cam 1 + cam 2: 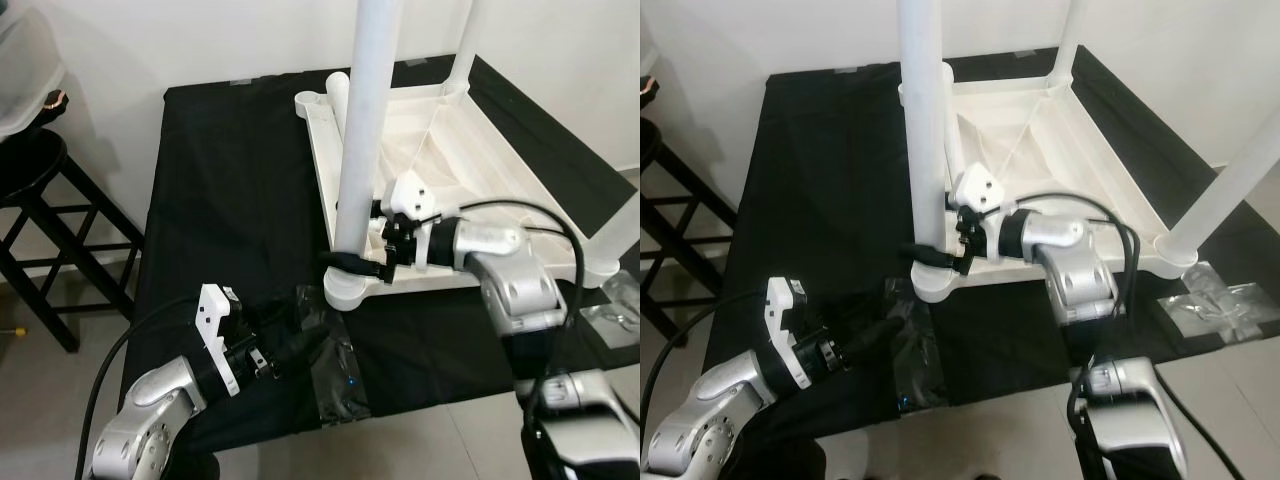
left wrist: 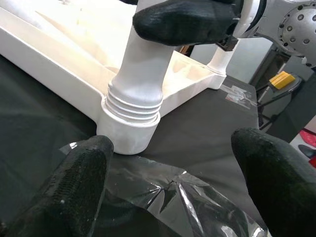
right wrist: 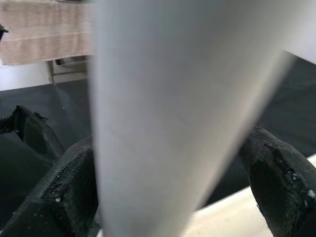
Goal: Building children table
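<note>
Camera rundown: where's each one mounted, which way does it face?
Left and right eye: on head, looking forward-down at the upturned white table on black cloth; both arms show.
Left wrist: along the left tool, open, over clear plastic wrap, facing the near leg.
Right wrist: along the right tool, straddling that leg.
Shared: that leg.

A black-covered desk (image 1: 230,180) carries an upturned white table (image 1: 470,160). Crumpled clear plastic (image 1: 335,375) lies just beside the table's near corner; another clear bag (image 1: 1215,300) lies near its right corner.
</note>
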Controlling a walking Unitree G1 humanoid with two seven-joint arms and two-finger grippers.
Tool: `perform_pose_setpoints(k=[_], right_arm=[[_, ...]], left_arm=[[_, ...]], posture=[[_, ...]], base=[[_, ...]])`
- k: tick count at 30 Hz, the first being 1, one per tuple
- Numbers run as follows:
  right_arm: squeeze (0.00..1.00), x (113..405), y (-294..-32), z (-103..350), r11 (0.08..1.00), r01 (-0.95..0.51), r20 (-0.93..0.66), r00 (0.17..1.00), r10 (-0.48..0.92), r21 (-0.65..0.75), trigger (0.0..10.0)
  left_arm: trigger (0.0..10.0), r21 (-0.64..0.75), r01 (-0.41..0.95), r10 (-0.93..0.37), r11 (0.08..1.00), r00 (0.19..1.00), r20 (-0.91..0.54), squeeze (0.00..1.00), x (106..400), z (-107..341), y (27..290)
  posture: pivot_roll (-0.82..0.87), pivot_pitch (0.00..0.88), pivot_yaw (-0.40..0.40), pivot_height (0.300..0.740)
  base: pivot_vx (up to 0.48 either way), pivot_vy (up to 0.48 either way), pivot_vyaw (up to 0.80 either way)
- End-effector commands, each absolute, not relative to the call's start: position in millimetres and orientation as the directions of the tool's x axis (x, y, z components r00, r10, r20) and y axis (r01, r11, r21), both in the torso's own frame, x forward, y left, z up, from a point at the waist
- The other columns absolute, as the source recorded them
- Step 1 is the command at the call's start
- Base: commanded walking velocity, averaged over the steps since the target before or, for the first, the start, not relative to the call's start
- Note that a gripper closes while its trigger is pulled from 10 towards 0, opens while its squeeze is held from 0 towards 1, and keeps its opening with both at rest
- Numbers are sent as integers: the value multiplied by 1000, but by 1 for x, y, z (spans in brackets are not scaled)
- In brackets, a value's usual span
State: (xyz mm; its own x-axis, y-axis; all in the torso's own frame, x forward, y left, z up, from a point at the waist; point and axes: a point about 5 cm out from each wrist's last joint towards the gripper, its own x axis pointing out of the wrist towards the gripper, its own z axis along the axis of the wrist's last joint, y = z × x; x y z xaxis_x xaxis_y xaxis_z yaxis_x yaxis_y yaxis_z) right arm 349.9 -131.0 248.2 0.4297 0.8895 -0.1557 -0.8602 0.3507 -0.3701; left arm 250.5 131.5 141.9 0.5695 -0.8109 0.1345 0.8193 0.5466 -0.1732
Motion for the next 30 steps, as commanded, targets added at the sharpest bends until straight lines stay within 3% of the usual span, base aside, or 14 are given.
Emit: perform_pose_setpoints(k=[1, 4, 5, 12, 17, 20, 23, 24, 25, 26, 28, 29, 30], right_arm=[[0, 352, -131, 249, 330, -863, -173, 418, 892, -381, 10000], [0, 360, -137, 251, 270, -895, -227, 362, 904, -354, 10000], [0, 362, -139, 250, 261, -902, -232, 351, 907, -343, 0], [0, 362, -147, 236, 251, -920, -246, 329, 912, -301, 0], [0, 358, -159, 210, 353, -901, -211, 407, 889, -250, 0], [0, 356, -166, 195, 533, -823, -140, 562, 815, -197, 0], [0, 354, -164, 190, 611, -772, -130, 633, 763, -174, 0], [0, 353, -163, 187, 658, -736, -128, 676, 725, -160, 0], [0, 350, -158, 175, 811, -570, -140, 821, 554, -134, 0], [0, 350, -158, 175, 811, -570, -140, 821, 554, -134, 0], [0, 321, -137, 148, 935, -352, -202, 920, 336, -49, 0], [0, 301, -114, 141, 946, -325, -204, 927, 313, -25, 0], [0, 301, -114, 141, 946, -325, -204, 927, 313, -25, 0]], left_arm=[[10000, -169, 815, -806, 554, 576, 136, 0, 247, 140, 131], [10000, -132, 794, -776, 594, 608, 167, 0, 247, 142, 133], [10000, -121, 785, -765, 607, 619, 176, 0, 247, 143, 134], [10000, -88, 764, -738, 640, 642, 208, 0, 246, 146, 136], [10000, -73, 748, -718, 659, 655, 235, 0, 246, 149, 136], [10000, -60, 738, -706, 672, 663, 248, 0, 245, 151, 136], [10000, -56, 735, -703, 676, 666, 251, 0, 245, 151, 136], [10000, -54, 733, -701, 678, 667, 252, 0, 245, 151, 136], [10000, -51, 730, -699, 682, 670, 251, 0, 245, 151, 137], [10000, -51, 730, -699, 682, 670, 251, 0, 245, 151, 137], [10000, -49, 727, -697, 685, 673, 246, 0, 245, 150, 137], [10000, -41, 729, -702, 684, 672, 235, 0, 246, 149, 138], [10000, -41, 729, -702, 684, 672, 235, 0, 246, 149, 138]], posture=[[-12, 191, -16, 740], [-2, 188, -26, 740], [-1, 188, -27, 740], [-5, 189, -26, 740], [-24, 193, -24, 740], [-49, 202, -33, 740], [-59, 204, -34, 740], [-61, 205, -35, 740], [-73, 205, -36, 740], [-73, 205, -36, 740], [-76, 210, -27, 740], [-78, 205, -13, 740], [-78, 205, -13, 740]], base=[[0, 0, 0], [0, 0, 0], [0, 0, 0], [0, 0, 0], [0, 0, 0], [0, 0, 0], [0, 0, 0], [0, 0, 0], [0, 0, 0], [0, 0, 0], [0, 0, 0], [0, 0, 0], [0, 0, 0]])
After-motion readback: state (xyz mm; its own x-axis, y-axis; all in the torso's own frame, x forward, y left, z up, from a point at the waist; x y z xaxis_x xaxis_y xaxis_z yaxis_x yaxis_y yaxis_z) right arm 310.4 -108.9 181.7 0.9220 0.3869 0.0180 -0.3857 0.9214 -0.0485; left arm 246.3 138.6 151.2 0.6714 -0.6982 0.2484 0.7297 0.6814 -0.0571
